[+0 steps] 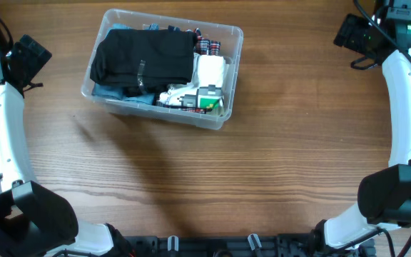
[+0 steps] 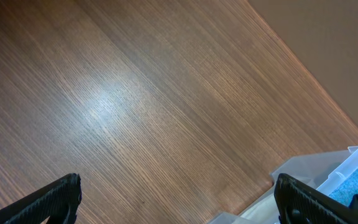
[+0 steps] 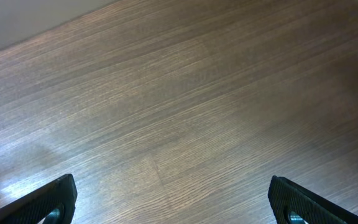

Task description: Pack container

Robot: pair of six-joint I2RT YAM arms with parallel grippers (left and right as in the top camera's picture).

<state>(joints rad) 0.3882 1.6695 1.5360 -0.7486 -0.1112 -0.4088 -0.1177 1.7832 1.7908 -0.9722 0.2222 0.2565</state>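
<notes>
The container (image 1: 168,19), a clear plastic bin, stands at the back left of the wooden table. It holds a black cloth (image 1: 143,57), a blue cloth, white clothing with a grey and green print and a plaid item. Its clear corner shows at the lower right of the left wrist view (image 2: 347,163). My left gripper (image 1: 33,53) is left of the bin, raised, open and empty (image 2: 178,200). My right gripper (image 1: 354,32) is at the far right back, well away from the bin, open and empty over bare wood (image 3: 171,200).
The wooden table (image 1: 262,164) shows bare wood in front of and to the right of the bin. The arm bases stand at the front left and front right corners. The table's back edge shows in both wrist views.
</notes>
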